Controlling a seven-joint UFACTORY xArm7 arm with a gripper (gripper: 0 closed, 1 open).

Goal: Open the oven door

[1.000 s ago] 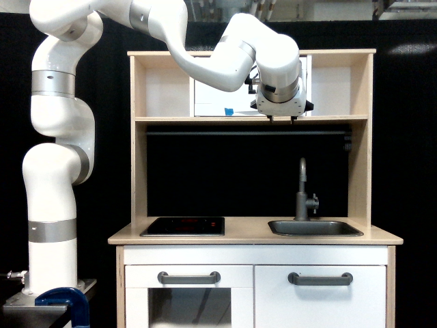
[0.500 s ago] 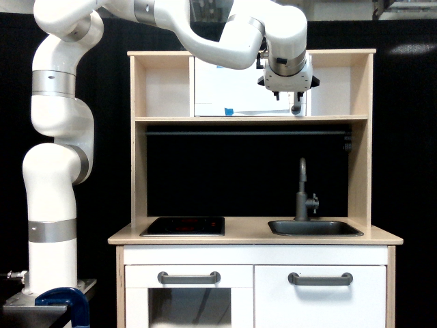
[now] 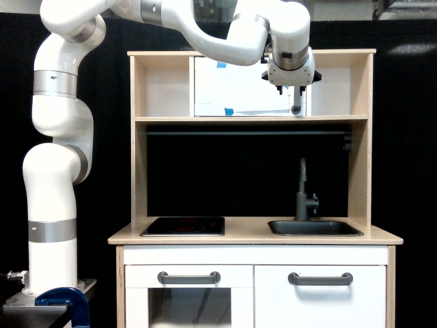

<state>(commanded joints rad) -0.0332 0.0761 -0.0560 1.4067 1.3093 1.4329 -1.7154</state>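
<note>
Before oven door (image 3: 239, 89), gripper (image 3: 291, 86) nearly level

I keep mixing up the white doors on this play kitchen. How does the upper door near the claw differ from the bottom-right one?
The upper door sits in the top shelf bay; the bottom-right door sits under the sink. The upper door's grey bar handle stands vertical at its right edge, right under the claw; the bottom-right door's handle lies horizontal. Only the upper door carries blue tape. Both are white and appear closed.

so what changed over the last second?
The gripper rose from shelf level and shifted toward the exterior view's right, now over the top of the oven door's handle. Grasp not visible. Door shut as before; sink and lower doors unchanged.
</note>
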